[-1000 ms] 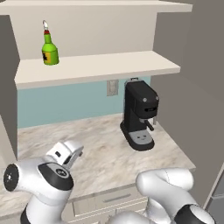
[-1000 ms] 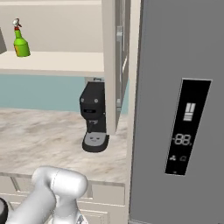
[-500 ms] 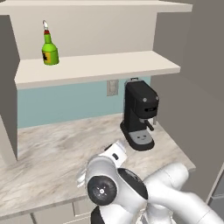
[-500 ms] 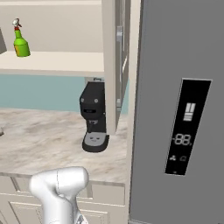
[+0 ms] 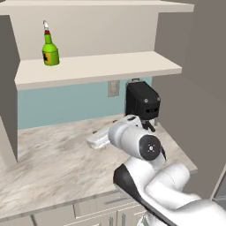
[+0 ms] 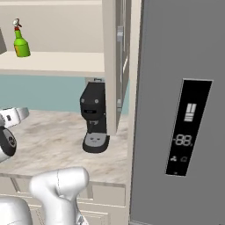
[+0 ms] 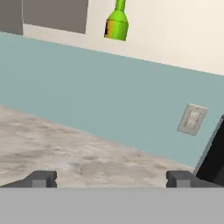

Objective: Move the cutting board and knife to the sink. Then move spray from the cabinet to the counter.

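- The spray (image 5: pixel 50 51) was a small green bottle with an orange-yellow label and a white and red nozzle top; it stood upright on the lower shelf of the beige open cabinet (image 5: pixel 101 67), in the upper left of the left base view.
- In the right base view the spray (image 6: pixel 20 42) stood at the upper left edge, on the same shelf.
- In the hand view the bottle's green body (image 7: pixel 117 24) showed at the top centre, its top cut off by the frame.
- The gripper (image 7: pixel 111 178) stood wide open in the hand view, its two dark fingertips (image 7: pixel 40 179) far apart at the bottom, holding nothing and touching nothing.
- The gripper hung over the marble-patterned table (image 5: pixel 53 163), well below the spray.
- A black coffee machine (image 5: pixel 142 103) stood on the table at right of centre in the left base view.
- A wall outlet (image 7: pixel 191 119) sat on the blue backsplash.
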Robot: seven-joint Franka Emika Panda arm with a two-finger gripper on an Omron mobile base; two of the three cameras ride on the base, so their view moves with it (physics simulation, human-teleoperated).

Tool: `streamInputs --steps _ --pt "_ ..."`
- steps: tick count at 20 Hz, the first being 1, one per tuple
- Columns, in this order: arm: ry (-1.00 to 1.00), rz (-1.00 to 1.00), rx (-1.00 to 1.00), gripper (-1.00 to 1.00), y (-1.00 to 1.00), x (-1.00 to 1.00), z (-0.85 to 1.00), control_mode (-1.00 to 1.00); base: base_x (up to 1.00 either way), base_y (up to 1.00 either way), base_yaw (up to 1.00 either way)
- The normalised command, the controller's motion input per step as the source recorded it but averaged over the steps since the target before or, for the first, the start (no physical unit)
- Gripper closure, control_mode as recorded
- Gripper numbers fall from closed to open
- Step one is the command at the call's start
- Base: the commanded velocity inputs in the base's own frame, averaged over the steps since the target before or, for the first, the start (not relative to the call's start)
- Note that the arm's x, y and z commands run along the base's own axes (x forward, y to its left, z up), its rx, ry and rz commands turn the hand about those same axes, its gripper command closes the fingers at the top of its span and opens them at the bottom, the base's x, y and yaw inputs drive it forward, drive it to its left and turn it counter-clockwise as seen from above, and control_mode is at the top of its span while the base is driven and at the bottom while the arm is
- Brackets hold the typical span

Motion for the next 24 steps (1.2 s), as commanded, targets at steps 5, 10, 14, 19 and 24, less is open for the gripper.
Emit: streamInputs --steps 5,10,14,19,24 --pt "0.18 0.00 0.23 -1.00 0.49 0.65 0.96 -1.00 0.00 0.00 0.00" --pt "0.10 -0.02 0.19 -1.00 0.50 0.57 0.57 -1.00 0.00 0.00 0.00" --pt "0.01 0.00 0.21 -1.00 0.00 0.30 0.60 -1.00 0.00 0.00 0.00" --pt "-0.04 0.00 0.07 -1.00 -0.01 0.01 0.36 -1.00 0.00 0.00 0.00" --pt "-0.14 0.00 0.00 -1.00 0.00 -0.01 0.32 -1.00 0.00 0.00 0.00"
